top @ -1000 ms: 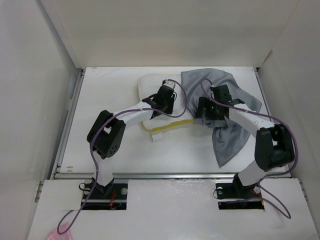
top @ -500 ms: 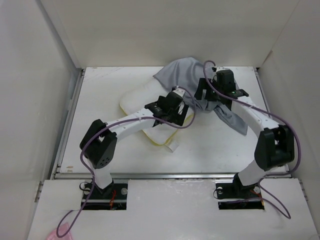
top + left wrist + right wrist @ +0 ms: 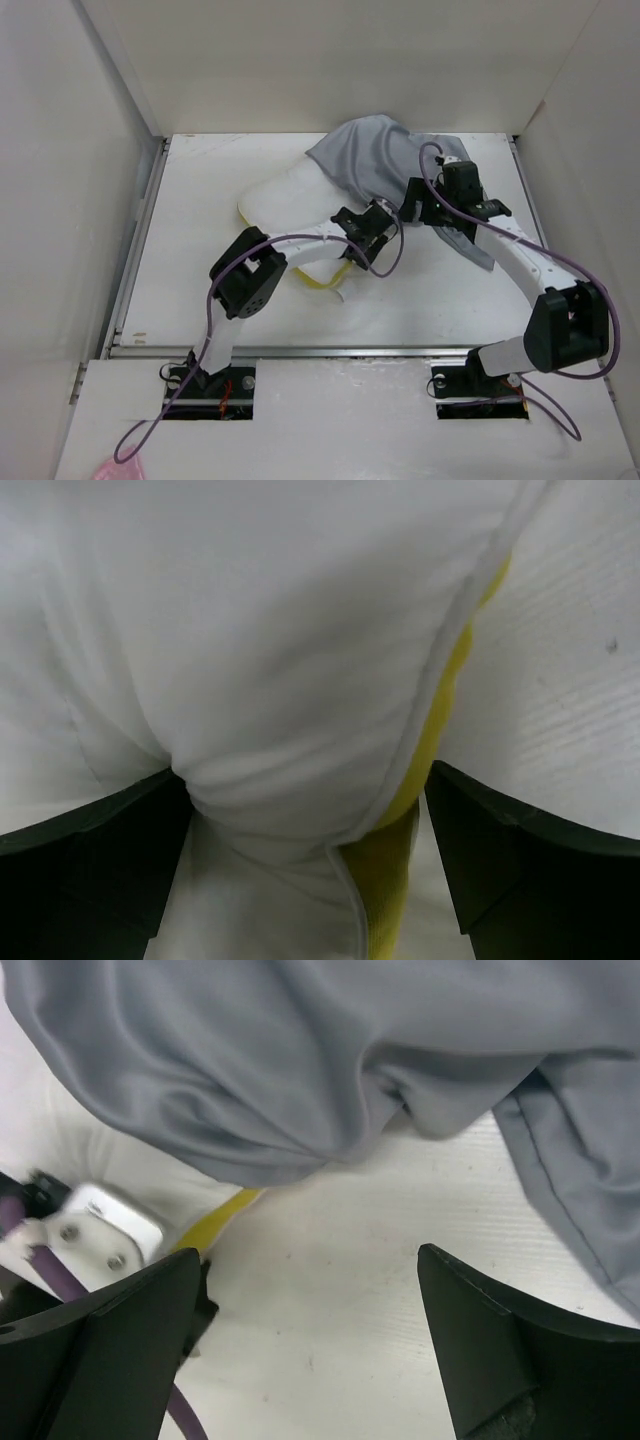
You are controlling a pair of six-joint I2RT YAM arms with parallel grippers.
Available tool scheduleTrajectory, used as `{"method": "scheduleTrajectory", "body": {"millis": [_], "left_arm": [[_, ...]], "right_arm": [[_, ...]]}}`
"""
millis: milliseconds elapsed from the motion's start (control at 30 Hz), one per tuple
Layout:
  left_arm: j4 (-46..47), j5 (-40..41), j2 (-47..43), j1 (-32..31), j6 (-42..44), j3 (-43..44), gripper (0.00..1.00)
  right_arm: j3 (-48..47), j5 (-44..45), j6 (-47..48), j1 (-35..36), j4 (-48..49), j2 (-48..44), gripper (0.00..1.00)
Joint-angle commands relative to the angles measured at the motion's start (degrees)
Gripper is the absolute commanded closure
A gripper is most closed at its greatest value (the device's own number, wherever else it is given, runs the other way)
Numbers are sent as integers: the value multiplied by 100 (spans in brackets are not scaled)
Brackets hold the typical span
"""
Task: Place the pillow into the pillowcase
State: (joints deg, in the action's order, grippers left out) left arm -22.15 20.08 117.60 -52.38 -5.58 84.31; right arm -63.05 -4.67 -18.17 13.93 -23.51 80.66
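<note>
The white pillow (image 3: 275, 200) with a yellow band (image 3: 318, 282) lies mid-table. Its far right end is under the grey pillowcase (image 3: 365, 158). My left gripper (image 3: 365, 224) is at the pillow's right side. In the left wrist view its jaws (image 3: 305, 880) stand wide apart, with the pillow (image 3: 280, 660) and its yellow band (image 3: 425, 750) bulging between them. My right gripper (image 3: 420, 205) is open and empty over bare table beside the pillowcase. In the right wrist view (image 3: 310, 1340) the pillowcase (image 3: 300, 1060) hangs just ahead of it, with a bit of yellow band (image 3: 215, 1218) beneath.
White walls (image 3: 110, 120) close in the table on the left, back and right. A metal rail (image 3: 330, 350) runs along the near edge. Purple cables (image 3: 300, 240) loop along both arms. The left wrist mount (image 3: 95, 1225) shows at the left of the right wrist view.
The pillow has swung left and the pillowcase now drapes over its far right end. The left arm has folded and its gripper has moved down and toward the near edge. The right gripper has risen.
</note>
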Motion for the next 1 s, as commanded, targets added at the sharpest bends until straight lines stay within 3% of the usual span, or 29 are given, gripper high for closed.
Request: {"method": "scheduleTrajectory", "body": {"millis": [0,33,67,200,367,467,633,967], "left_arm": [[-913,347,657,183,-486,207,7],[-1166,461,815,263,-601,591,65],[-1369,732,956,342,-1002,847,100],[-1662,561,898,334,-902,1439,100],[-1109,-205,-482,167,-611,2008,100],[-949,-697,-957,167,-357,2246,100],[-1388,-979,-879,167,-233,3178,100],[-1397,-1093,-1002,167,-233,3231,100]], "right_arm": [[196,-297,41,22,276,-165,6],[309,-350,42,22,276,-165,6],[363,-351,103,22,329,-235,6],[793,-113,349,22,557,-498,9],[1171,-253,613,22,1005,-674,23],[1172,-315,675,22,1269,-675,25],[1102,-413,622,22,1770,-552,25],[23,632,-19,22,2439,554,25]]}}
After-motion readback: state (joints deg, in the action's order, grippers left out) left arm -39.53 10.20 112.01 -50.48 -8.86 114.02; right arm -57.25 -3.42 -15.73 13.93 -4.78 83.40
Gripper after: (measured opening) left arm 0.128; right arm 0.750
